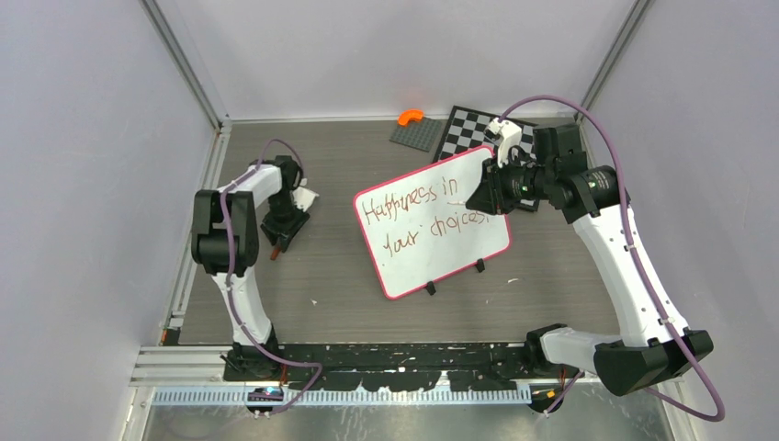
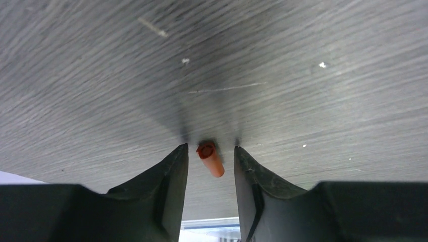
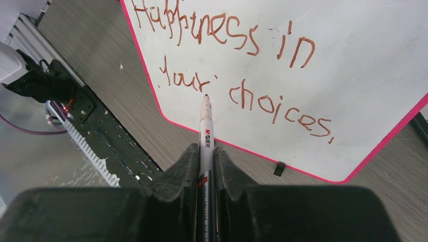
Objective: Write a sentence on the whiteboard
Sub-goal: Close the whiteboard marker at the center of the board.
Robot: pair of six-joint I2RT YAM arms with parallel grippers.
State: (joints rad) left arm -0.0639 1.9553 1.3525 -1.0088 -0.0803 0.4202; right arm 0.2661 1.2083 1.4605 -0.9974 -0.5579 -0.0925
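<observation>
Pink-framed whiteboard (image 1: 432,262) stands propped up at mid-table, skewed, with its far right corner near the chessboard (image 1: 464,129). The sentence (image 1: 418,209) reads "Happiness in your choices" in two red-brown lines. Right gripper (image 3: 205,151) is clamped on a white marker (image 3: 206,123), its tip pointing between "your" and "choices". Left gripper (image 2: 210,151), at the table's left, stands parted around a small red cap (image 2: 210,159), with a gap on each side.

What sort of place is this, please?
Probably a lab robot cell: plain walls enclose the table, a left arm and right arm stand bolted at its edge, a whiteboard between them.
</observation>
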